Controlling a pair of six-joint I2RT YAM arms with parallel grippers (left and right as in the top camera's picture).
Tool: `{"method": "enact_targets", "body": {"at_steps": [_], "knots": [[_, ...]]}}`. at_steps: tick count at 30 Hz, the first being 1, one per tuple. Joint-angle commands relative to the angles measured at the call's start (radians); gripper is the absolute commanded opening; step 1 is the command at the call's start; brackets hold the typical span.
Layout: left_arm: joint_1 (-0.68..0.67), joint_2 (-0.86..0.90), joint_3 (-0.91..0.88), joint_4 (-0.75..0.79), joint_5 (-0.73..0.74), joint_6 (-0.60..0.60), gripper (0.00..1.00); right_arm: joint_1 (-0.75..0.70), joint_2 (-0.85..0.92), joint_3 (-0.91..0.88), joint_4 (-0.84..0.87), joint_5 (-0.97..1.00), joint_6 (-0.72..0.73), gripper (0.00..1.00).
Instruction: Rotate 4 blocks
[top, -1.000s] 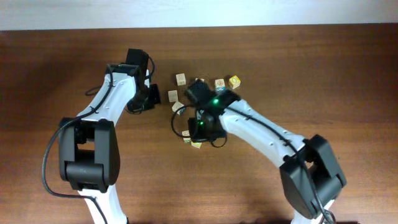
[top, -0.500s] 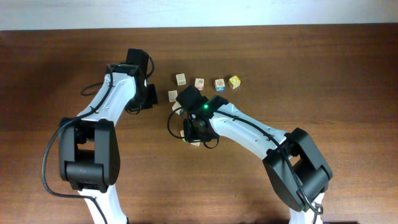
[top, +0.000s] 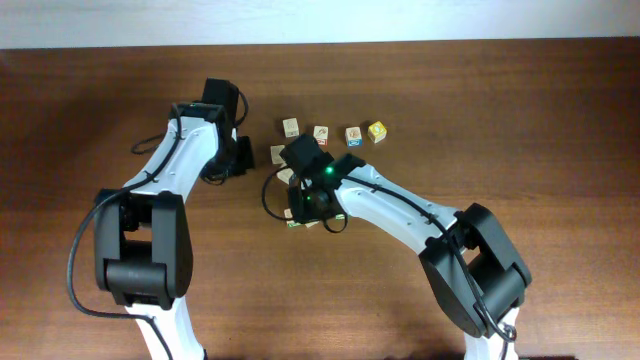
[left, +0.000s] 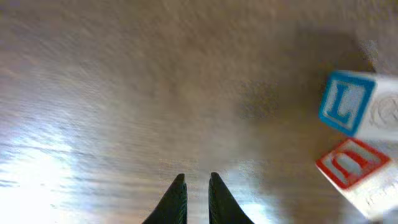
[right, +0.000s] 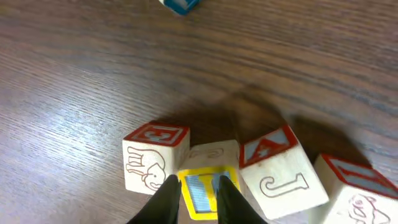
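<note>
The right gripper (right: 196, 183) hangs low over a cluster of blocks (top: 300, 222) on the table (left: 124, 93). Its jaws are a narrow gap apart in front of a yellow-framed block (right: 205, 169), and they do not pinch it. A red E block (right: 152, 158) and a red A block (right: 280, 168) sit just beside it. The left gripper (left: 197, 180) has its jaws a slit apart and holds nothing, with a blue L block (left: 348, 102) nearby.

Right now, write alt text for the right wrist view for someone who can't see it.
The right gripper, fingertips slightly apart, hangs over a yellow-framed block sitting between an elephant block and a red A block on a wooden table.
</note>
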Motion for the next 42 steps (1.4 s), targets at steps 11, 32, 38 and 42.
{"method": "enact_targets", "body": {"at_steps": [11, 32, 38, 42], "knots": [[-0.092, 0.006, 0.015, -0.148, 0.092, -0.154, 0.0, -0.243, 0.046, 0.138, -0.269, -0.026, -0.167, 0.2], [-0.091, 0.006, 0.014, -0.09, 0.036, -0.184, 0.03, -0.126, 0.121, 0.098, -0.076, -0.008, -0.074, 0.13], [-0.091, 0.006, 0.014, -0.091, 0.036, -0.184, 0.03, -0.135, 0.117, 0.18, -0.109, -0.023, -0.057, 0.24], [-0.091, 0.006, 0.014, -0.098, 0.036, -0.184, 0.04, -0.222, 0.114, 0.345, -0.414, -0.021, -0.049, 0.26]]}}
